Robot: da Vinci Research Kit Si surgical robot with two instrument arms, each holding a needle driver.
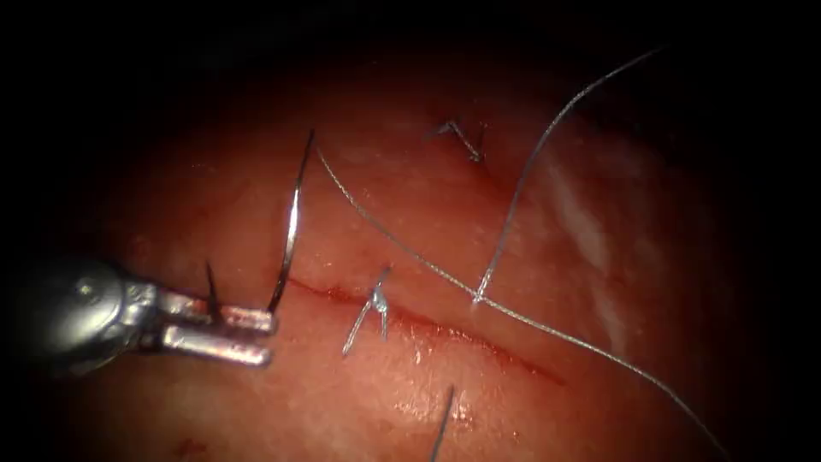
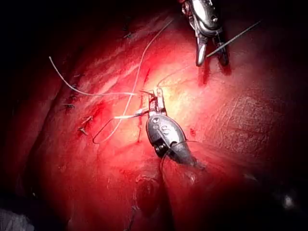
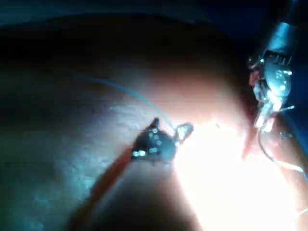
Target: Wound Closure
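L tool [image 1: 256, 335] jaws holding needle [image 1: 292, 224] (upright), cut's [image 1: 428, 323] left end.

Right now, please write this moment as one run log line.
left tool: holding needle | needle: upright at cut's left end | thread: across tissue

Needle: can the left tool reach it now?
Yes, already. The left tool has the needle in its jaws, by the left end of the cut. The right tool is open, holding nothing.
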